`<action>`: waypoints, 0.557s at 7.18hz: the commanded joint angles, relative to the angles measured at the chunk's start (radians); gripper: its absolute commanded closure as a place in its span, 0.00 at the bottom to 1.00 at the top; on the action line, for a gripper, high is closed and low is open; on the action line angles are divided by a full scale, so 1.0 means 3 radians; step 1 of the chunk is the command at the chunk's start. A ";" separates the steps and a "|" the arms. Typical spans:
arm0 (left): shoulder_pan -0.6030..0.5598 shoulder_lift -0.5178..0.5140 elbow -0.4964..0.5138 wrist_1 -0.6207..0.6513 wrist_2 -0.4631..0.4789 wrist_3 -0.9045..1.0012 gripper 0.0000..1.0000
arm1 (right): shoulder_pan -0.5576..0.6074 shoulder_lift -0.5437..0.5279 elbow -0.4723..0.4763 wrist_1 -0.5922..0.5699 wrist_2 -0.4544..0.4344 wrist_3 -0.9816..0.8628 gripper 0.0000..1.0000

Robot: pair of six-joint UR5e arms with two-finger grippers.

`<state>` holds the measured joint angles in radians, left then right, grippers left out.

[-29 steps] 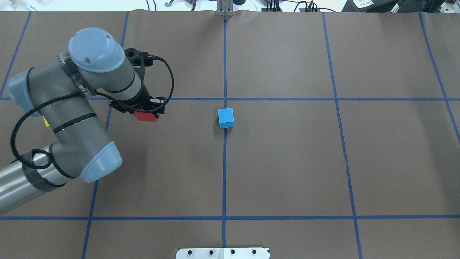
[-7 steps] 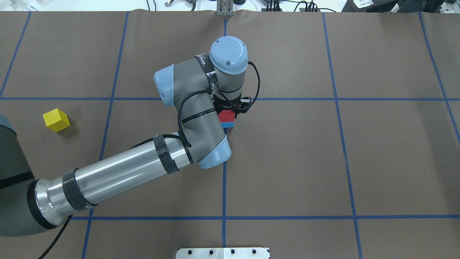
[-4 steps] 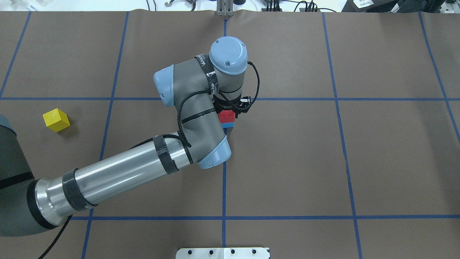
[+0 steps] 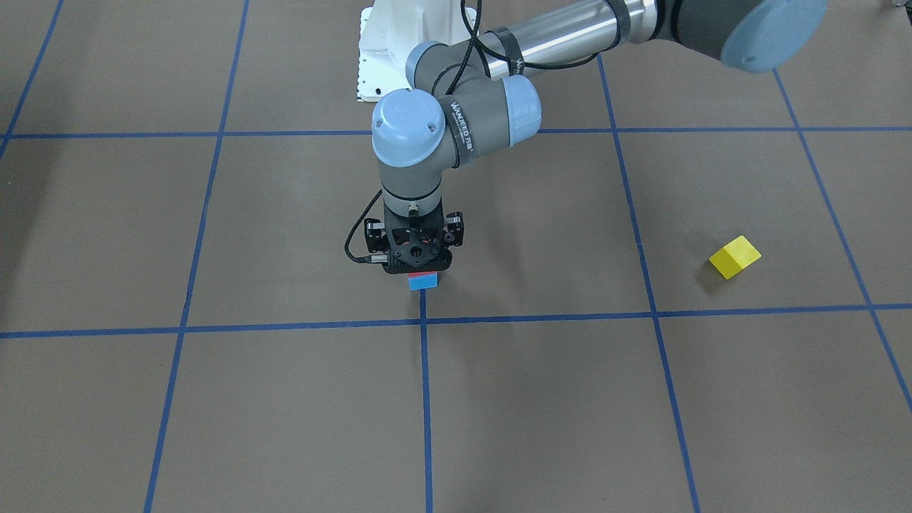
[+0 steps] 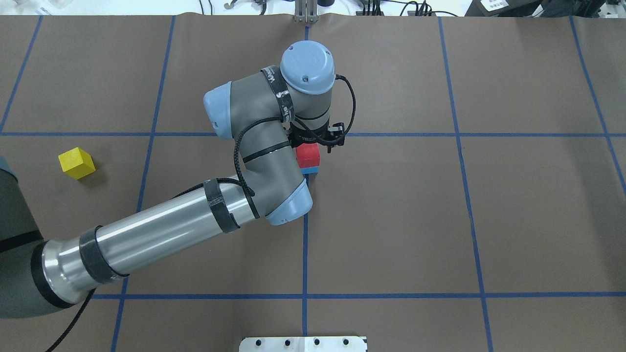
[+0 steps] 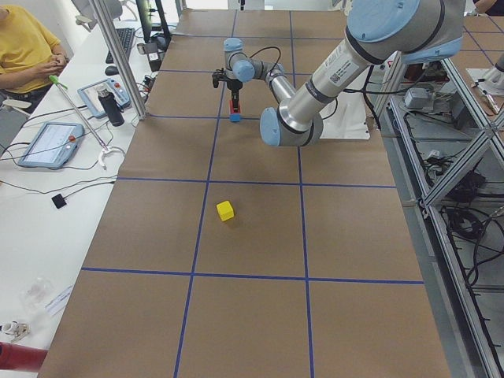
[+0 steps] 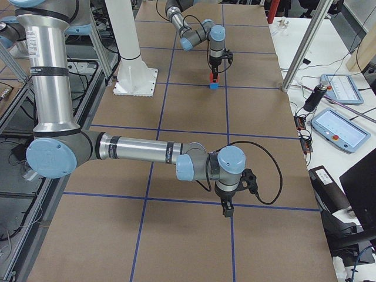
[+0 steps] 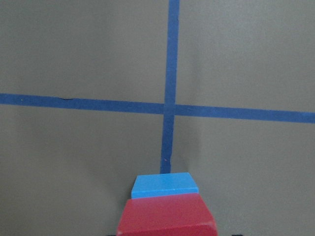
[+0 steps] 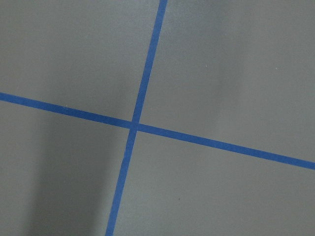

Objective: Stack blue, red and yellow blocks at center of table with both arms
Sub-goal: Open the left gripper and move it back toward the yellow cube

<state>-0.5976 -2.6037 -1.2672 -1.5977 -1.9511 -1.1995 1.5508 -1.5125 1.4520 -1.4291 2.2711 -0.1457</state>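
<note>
Change: the red block [image 5: 308, 155] was being carried in from the left four seconds ago, when the blue block [image 5: 309, 170] stood alone. It now sits on the blue block.
Last second: the left arm [image 5: 161, 230] has drawn its wrist slightly up and toward the far side. More of the red block's top shows from overhead, and the block itself has not moved with the arm.
Stack: the two blocks are at the centre of the surface [image 5: 489, 220], on the middle tape line just near of a tape crossing. The left wrist view shows red squarely over blue, with only a thin blue strip visible beyond it.
Left tool [image 4: 418, 265]: it hangs directly over the red block and very close to it. Its fingers are wide. The block staying put while the wrist shifts suggests it has let go.
Right tool [image 7: 227, 210]: it points down over bare surface, well away from the stack. It shows clearly only in the side view, so I cannot tell its state.
Yellow block [image 5: 76, 163]: it lies alone, far left of the stack and untouched.
Meaning: two of three layers look done. What is left is to clear the left arm and bring in the yellow block.
</note>
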 commanded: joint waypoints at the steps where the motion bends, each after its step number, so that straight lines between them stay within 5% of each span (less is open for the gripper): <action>1: -0.0236 0.0342 -0.0604 0.0241 -0.0270 0.0304 0.00 | 0.0000 -0.0005 0.0002 -0.0002 0.0003 0.0000 0.00; 3: -0.0532 0.1255 -0.1672 0.0554 -0.0287 0.1141 0.00 | 0.0000 -0.0030 0.0002 0.0003 -0.0003 0.0000 0.00; 4: -0.0686 0.1680 -0.1945 0.0550 -0.0292 0.1590 0.00 | 0.0000 -0.0031 0.0007 0.0003 -0.0003 0.0005 0.00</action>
<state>-0.7458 -2.2617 -1.7172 -1.4491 -2.0345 -0.8835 1.5509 -1.5195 1.4530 -1.4287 2.2708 -0.1454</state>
